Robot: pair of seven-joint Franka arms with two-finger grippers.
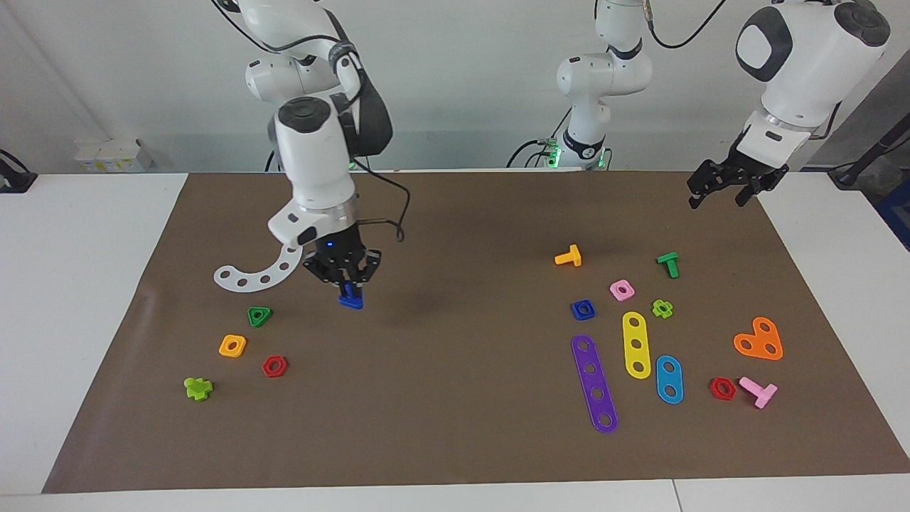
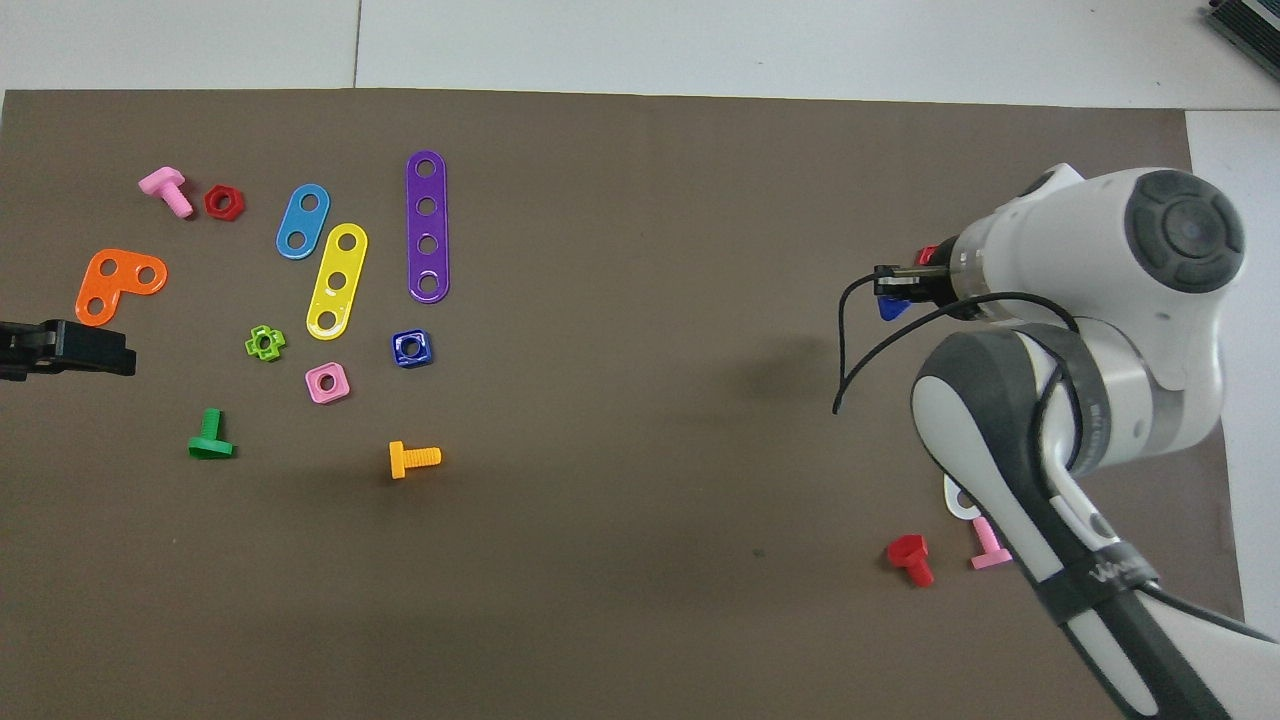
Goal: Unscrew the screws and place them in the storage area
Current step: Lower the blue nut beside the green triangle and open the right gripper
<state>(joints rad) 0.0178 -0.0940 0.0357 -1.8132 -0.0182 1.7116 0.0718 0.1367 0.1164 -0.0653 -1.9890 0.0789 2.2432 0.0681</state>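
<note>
We see two glossy white arms with dark grey joint caps; each ends in a black tool, right point(image 1: 348, 284) and left point(image 1: 726, 186); thin black cables loop alongside them.

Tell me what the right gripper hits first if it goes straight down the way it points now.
Probably bare brown mat. The right gripper, shut on the dark-blue bolt, points down beside the white curved plate and green triangular nut; depth is uncertain.
</note>
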